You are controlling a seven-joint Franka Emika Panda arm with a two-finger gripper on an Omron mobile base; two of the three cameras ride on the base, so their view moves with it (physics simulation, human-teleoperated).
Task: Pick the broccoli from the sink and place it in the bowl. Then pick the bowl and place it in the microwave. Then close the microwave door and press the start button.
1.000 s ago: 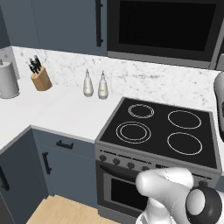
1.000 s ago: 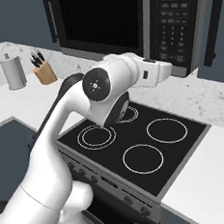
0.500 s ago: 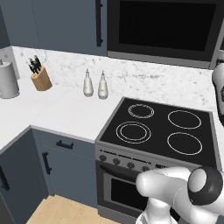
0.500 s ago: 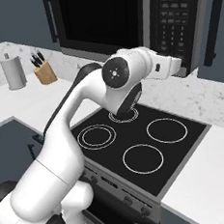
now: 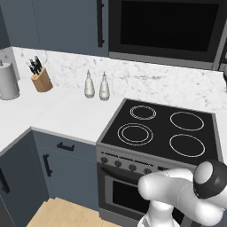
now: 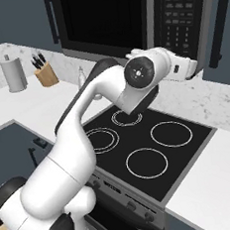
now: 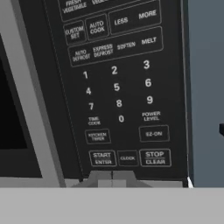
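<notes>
The microwave [image 5: 168, 31] hangs over the stove with its dark-windowed microwave door [image 6: 103, 23] shut flush. In the right base view my gripper [image 6: 197, 68] reaches toward the lower end of the control panel [image 6: 179, 16]. In the hand view the keypad [image 7: 116, 87] is very close, and the START ENTER button [image 7: 103, 158] sits just above my gripper [image 7: 112, 178], whose fingers are pressed together with nothing between them. The broccoli, the bowl and the sink are out of view.
A black cooktop [image 5: 162, 131] with several ring burners lies below the arm, with the oven knobs [image 5: 117, 163] in front. Two bottles [image 5: 96, 85], a knife block [image 5: 41, 80] and a paper towel roll [image 5: 8, 80] stand on the white counter [image 5: 66, 113]. A blue-grey cabinet [image 7: 205, 87] borders the panel.
The arm has swung to the right across the microwave front, bringing the hand closer to the control panel. The gripper has stayed shut.
</notes>
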